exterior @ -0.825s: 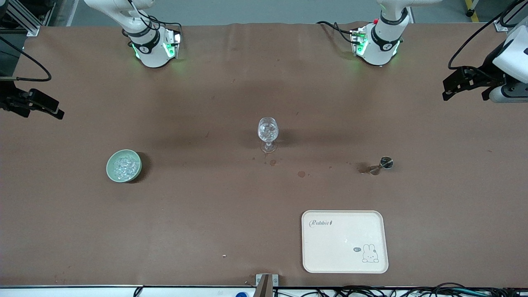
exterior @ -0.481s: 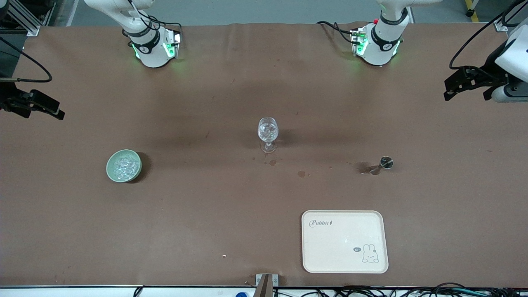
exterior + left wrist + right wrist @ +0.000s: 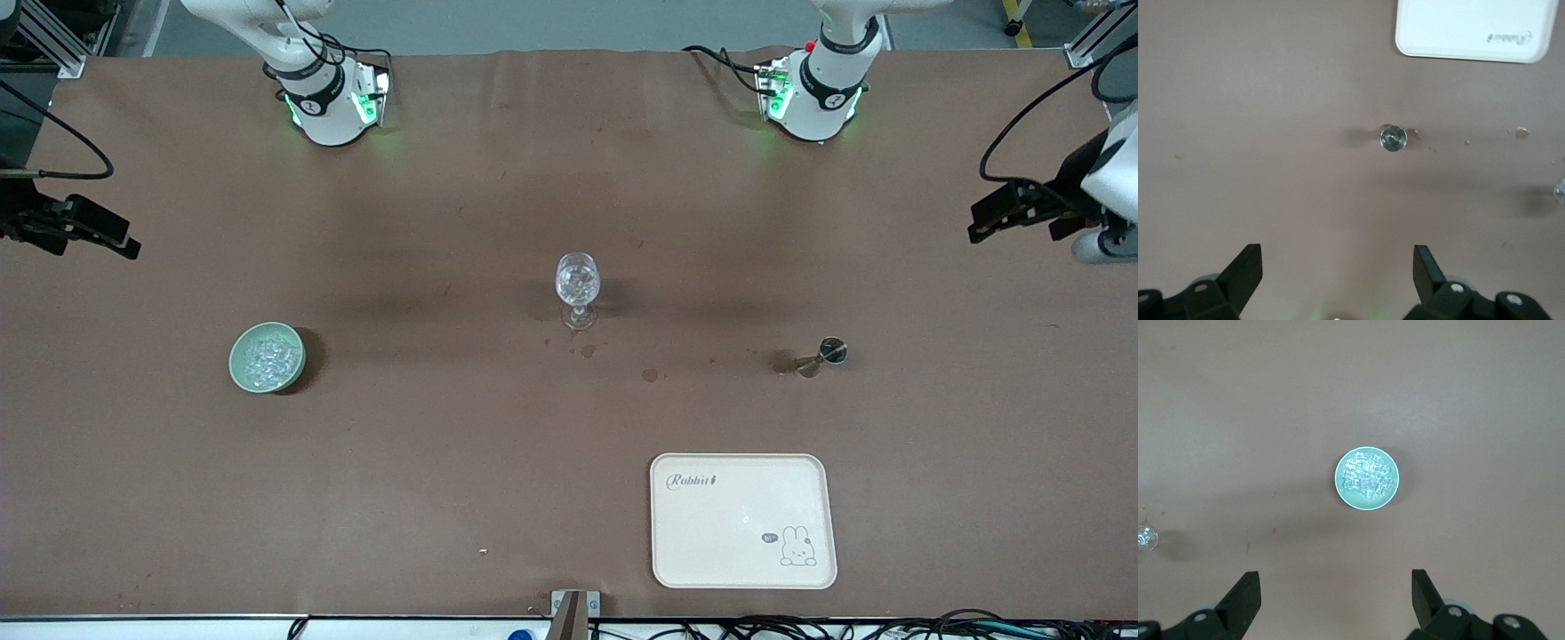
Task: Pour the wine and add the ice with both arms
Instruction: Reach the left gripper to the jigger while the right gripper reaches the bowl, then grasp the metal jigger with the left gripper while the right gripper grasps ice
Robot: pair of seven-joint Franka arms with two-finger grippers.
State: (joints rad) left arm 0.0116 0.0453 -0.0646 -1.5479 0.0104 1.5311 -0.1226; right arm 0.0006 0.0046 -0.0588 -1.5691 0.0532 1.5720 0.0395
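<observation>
A clear stemmed glass (image 3: 578, 283) with glittering chunks in it stands mid-table. The ice (image 3: 266, 357) fills a pale green bowl (image 3: 238, 373) toward the right arm's end; the right wrist view shows the ice (image 3: 1367, 477) in the bowl (image 3: 1343, 492). A small metal jigger (image 3: 832, 351) stands toward the left arm's end and shows in the left wrist view (image 3: 1393, 138). My left gripper (image 3: 982, 222) (image 3: 1338, 257) is open and empty, high over its end of the table. My right gripper (image 3: 116, 236) (image 3: 1335, 583) is open and empty over its end.
A cream rabbit tray (image 3: 743, 520) lies near the front edge, nearer the camera than the jigger; it also shows in the left wrist view (image 3: 1475, 30). Wet stains (image 3: 650, 375) mark the brown table cover between glass and jigger.
The left gripper has drifted outward toward its end of the table and lower in the front view. The right gripper has barely shifted. Nothing on the table moved.
</observation>
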